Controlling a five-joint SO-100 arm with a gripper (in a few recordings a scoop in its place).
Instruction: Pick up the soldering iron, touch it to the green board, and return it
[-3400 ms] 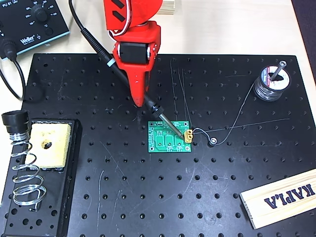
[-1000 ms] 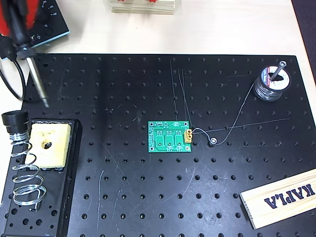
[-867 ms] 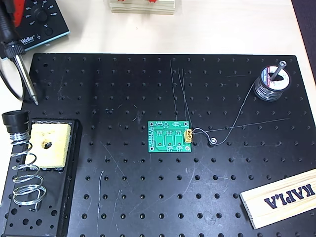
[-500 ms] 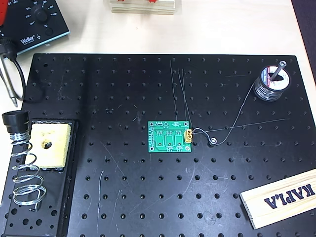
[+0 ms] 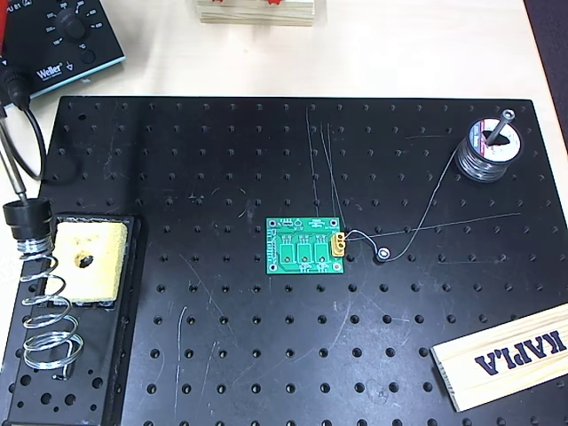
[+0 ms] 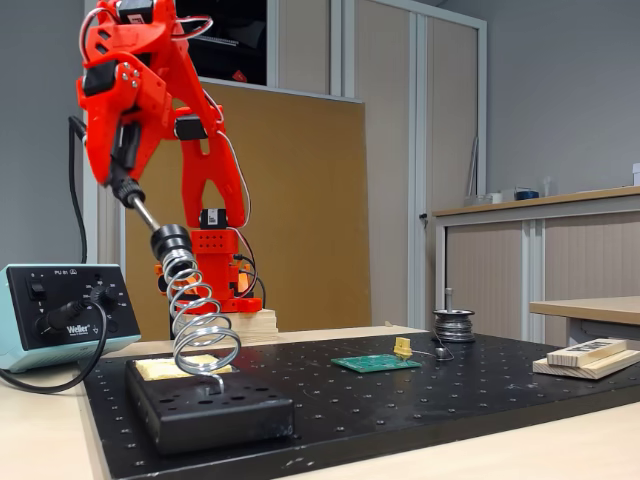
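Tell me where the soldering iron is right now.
In the fixed view, the soldering iron hangs at upper left in the gripper, its tip entering the coiled holder.

In the overhead view, the slim black soldering iron with its silver metal tip (image 5: 12, 173) runs off the left edge, its handle cut away. In the fixed view, the red arm's claw (image 6: 118, 165) wraps the handle, but whether its jaws press it is too small to tell. The tip's end is hidden inside the black collar of the coiled silver spring holder (image 6: 170, 241).
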